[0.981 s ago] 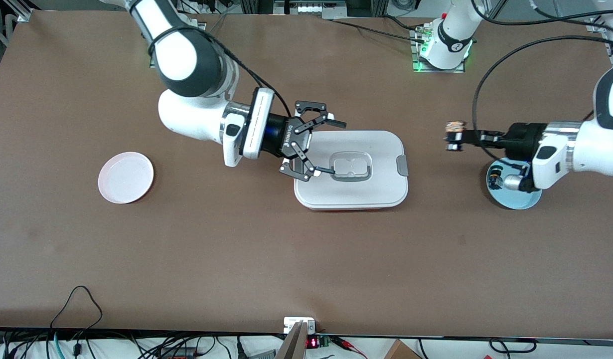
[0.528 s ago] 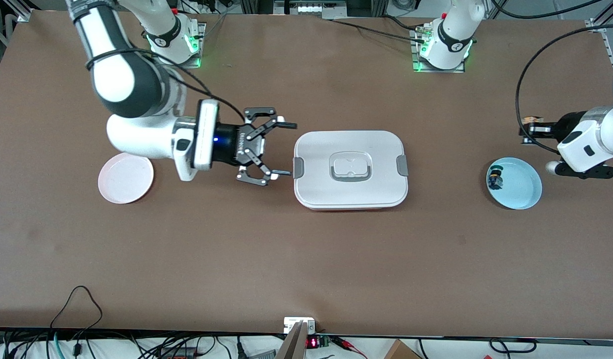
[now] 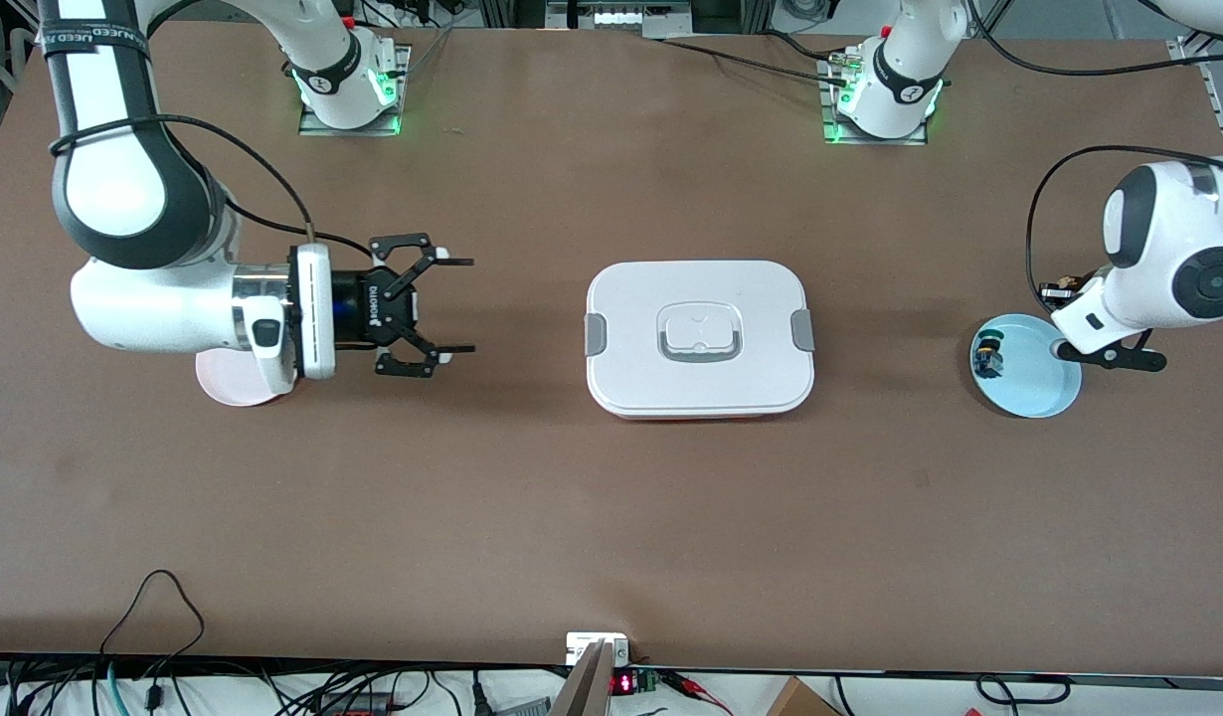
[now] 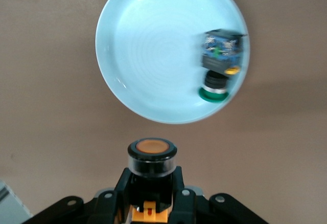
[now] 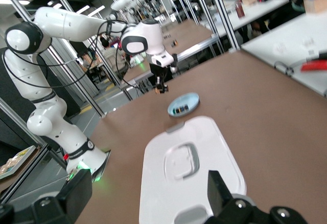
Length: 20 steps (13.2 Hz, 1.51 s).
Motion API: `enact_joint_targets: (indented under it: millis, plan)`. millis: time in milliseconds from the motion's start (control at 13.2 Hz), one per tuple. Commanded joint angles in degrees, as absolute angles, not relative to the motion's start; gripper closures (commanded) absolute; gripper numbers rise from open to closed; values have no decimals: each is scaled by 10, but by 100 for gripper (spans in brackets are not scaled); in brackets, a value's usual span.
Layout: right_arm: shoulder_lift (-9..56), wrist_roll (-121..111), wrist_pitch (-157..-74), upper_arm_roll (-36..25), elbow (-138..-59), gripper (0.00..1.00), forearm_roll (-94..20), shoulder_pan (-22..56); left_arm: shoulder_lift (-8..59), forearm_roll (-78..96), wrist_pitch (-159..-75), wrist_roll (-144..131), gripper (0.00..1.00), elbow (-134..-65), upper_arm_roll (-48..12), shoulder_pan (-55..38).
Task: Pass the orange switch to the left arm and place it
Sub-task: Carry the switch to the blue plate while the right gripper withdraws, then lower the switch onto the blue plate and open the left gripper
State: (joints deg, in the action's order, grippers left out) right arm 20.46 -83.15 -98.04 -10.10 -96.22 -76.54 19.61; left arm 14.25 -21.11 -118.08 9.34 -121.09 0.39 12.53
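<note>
My left gripper pinches the orange switch at the lower centre of its wrist view, beside the blue plate. At mid-left of the front view, my right gripper hangs with fingers spread, near the box.

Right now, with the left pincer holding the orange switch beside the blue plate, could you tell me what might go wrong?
1. The left pincer grips the orange switch only at its base, so it could slip.
2. The white box lies between both arms; a low handover path might clip it.
3. The green-topped switch lies on the blue plate, inviting a mix-up.
</note>
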Motion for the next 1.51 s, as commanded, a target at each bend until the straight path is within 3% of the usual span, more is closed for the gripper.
enact_joint_targets:
  millis: [0,151,453,755,906,981,1057,1132,1283,1434]
  plan:
    - [190,-710,-951,-98,-972,0,-704,185,175,-243,-1254,105,100,-1214,-2,149]
    - [188,-609,-944,-102,-971,0,-652,186,207,-246,-1310,106,100,-1209,-3,159]
    - [188,-448,-943,-125,-970,0,-626,186,256,-245,-1339,125,100,-1155,-4,157]
    - [173,-290,-936,-126,-936,0,-469,185,306,-245,-1418,134,96,-1156,-6,188]
    - [155,-211,-920,-126,-934,0,-401,185,308,-245,-1420,142,94,-1156,-5,190]
    - [150,-171,-912,-126,-924,0,-344,186,308,-244,-1420,149,85,-1156,-6,190]
    - [148,-126,-896,-124,-909,0,-283,188,307,-244,-1418,156,59,-1155,-6,189]
    - [146,-73,-878,-123,-899,0,-243,191,303,-237,-1414,156,1,-1155,-7,191]
    - [134,-1,-839,-120,-884,0,-146,192,286,-235,-1384,156,0,-1148,-9,191]
    - [122,-3,-821,-117,-875,0,-44,192,284,-235,-1323,164,0,-1096,-26,186]
